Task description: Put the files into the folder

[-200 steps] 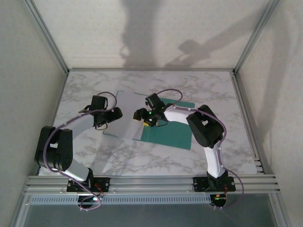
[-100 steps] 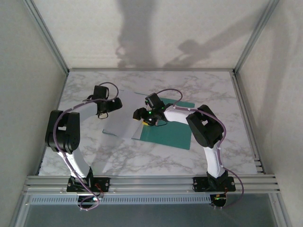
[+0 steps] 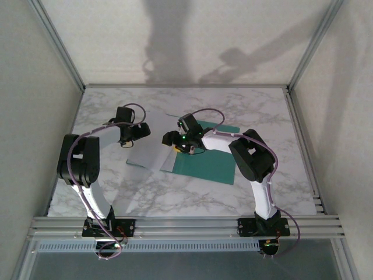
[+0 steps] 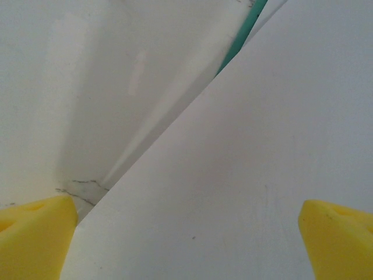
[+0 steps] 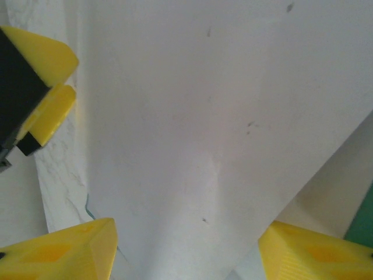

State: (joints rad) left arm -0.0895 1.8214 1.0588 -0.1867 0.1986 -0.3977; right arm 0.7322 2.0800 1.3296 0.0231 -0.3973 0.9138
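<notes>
The teal folder [image 3: 207, 165] lies flat in the middle of the marble table. The files [image 3: 152, 146], white sheets, lie slanted over its left leaf and onto the table. My left gripper [image 3: 132, 132] hovers at the sheets' left edge, open, its yellow fingertips [image 4: 36, 234] set wide over the top sheet [image 4: 245, 175]. My right gripper [image 3: 177, 142] stands over the sheets' right part, open, with white paper [image 5: 198, 116] under its spread yellow fingertips [image 5: 67, 252]. A sliver of teal folder [image 4: 243, 36] peeks out past the paper, and another teal strip [image 5: 361, 224] shows at the right.
Grey-veined marble [image 3: 256, 111] surrounds the folder. Aluminium frame posts [image 3: 58, 46] and white walls close in the table on three sides. One black and yellow finger of the left gripper [image 5: 36, 81] appears at the upper left of the right wrist view.
The left arm has unfolded a little, its elbow swinging inward, and its gripper has shifted a little toward the far side. The right gripper has hardly moved.
</notes>
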